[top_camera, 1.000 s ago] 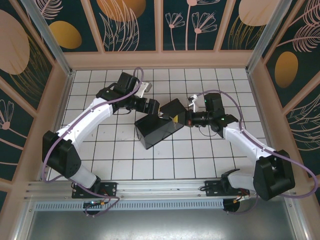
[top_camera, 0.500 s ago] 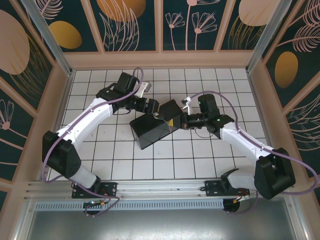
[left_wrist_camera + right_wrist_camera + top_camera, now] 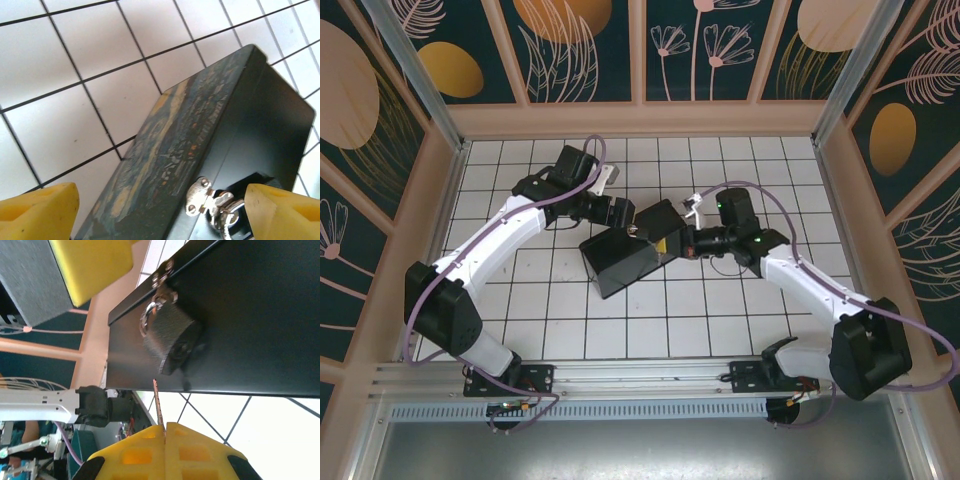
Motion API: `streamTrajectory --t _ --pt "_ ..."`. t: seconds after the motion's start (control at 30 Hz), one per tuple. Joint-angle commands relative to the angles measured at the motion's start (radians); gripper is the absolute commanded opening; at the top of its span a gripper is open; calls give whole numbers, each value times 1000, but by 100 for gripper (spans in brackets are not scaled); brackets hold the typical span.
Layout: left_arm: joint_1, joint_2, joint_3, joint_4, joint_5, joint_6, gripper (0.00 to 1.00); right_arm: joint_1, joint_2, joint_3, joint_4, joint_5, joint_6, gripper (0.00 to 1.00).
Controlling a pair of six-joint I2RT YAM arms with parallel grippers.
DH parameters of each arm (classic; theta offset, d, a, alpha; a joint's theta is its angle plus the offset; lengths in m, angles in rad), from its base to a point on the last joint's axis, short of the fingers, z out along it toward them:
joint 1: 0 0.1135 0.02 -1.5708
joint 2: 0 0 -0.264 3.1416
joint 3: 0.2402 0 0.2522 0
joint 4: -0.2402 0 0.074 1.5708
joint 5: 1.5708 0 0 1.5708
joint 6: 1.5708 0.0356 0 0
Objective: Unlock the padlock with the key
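With right end effector (image 3: 165, 432) clenched on the key (image 3: 158, 402) just short of the padlock (image 3: 170, 337) hanging from the hasp (image 3: 162, 277) of the black box (image 3: 250, 315), and left end effector (image 3: 160, 215) released astride that box, advise squaring the blade to the lock before inserting slowly, to avoid knocking it aside.

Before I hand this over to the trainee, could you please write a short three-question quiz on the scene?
1. True or false: the key is already inside the padlock.
2. What holds the key? A) left fingers B) right fingers C) nothing, it lies on the tiles
3. Fill in: the padlock hangs from the ___ of the black box.
Key: 1 false, its tip sits just outside the lock; 2 B; 3 hasp.
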Motion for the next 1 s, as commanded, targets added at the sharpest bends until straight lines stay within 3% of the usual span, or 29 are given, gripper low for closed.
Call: streamTrajectory --t 0.0,0.13,0.4,0.97 --pt "-45 -6 97 -79 -101 50 87 -76 -61 32 -89 16 -66 0" --pt "-63 115 246 -154 -132 87 88 -142 -76 32 -124 23 -83 0" --pt "-104 273 368 -293 -281 174 89 -150 -94 58 -146 39 -85 0" --pt "-153 227 331 -316 -245 189 86 -163 -108 30 -147 39 -91 0"
